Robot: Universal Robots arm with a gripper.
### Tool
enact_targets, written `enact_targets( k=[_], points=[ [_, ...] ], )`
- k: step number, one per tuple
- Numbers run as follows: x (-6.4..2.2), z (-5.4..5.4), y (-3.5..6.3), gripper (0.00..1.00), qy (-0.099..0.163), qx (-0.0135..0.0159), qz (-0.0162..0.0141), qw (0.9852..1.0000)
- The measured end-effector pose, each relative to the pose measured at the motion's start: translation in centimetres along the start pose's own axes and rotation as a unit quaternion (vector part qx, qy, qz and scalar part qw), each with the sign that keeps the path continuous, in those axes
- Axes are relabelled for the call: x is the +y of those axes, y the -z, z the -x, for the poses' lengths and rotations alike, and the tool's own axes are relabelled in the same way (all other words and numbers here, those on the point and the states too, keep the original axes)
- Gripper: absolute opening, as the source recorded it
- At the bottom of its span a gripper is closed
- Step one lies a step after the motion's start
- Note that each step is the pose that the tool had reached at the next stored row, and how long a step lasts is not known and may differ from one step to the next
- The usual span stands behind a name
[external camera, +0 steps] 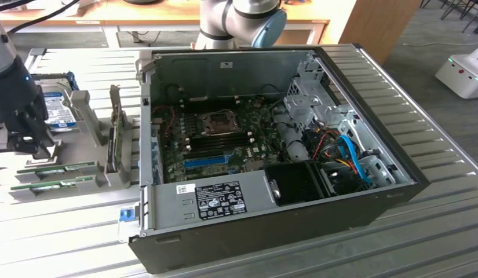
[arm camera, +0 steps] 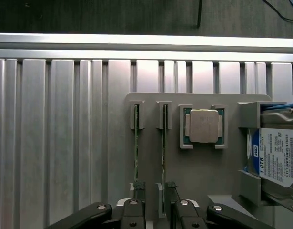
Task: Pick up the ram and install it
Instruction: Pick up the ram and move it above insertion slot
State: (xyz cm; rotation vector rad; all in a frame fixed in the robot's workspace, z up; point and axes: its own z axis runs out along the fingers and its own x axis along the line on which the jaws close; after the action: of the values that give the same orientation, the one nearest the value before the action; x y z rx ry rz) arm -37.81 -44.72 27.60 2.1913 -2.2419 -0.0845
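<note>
Two ram sticks lie edge-up in a grey holder at the exterior view's left, one ram behind the other. In the wrist view they are thin green strips, one ram beside the other. My black gripper hangs open above the holder with nothing in it. Its gripper fingertips sit over the near ends of the two sticks. The open computer case shows the motherboard's memory slots.
A silver hard drive with a blue label and a processor chip share the holder. An upright card stands in the holder, at its end nearest the case. The ribbed metal table ends at an edge beyond the holder.
</note>
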Motion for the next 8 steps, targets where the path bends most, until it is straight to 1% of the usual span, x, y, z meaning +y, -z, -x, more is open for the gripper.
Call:
enact_targets(
  k=[5, 8],
  points=[
    [0.0, -0.41, 0.02, 0.3, 0.0, 0.0, 0.0, 1.0],
    [0.0, -0.43, 0.02, 0.3, 0.0, 0.0, 0.0, 1.0]
  ],
)
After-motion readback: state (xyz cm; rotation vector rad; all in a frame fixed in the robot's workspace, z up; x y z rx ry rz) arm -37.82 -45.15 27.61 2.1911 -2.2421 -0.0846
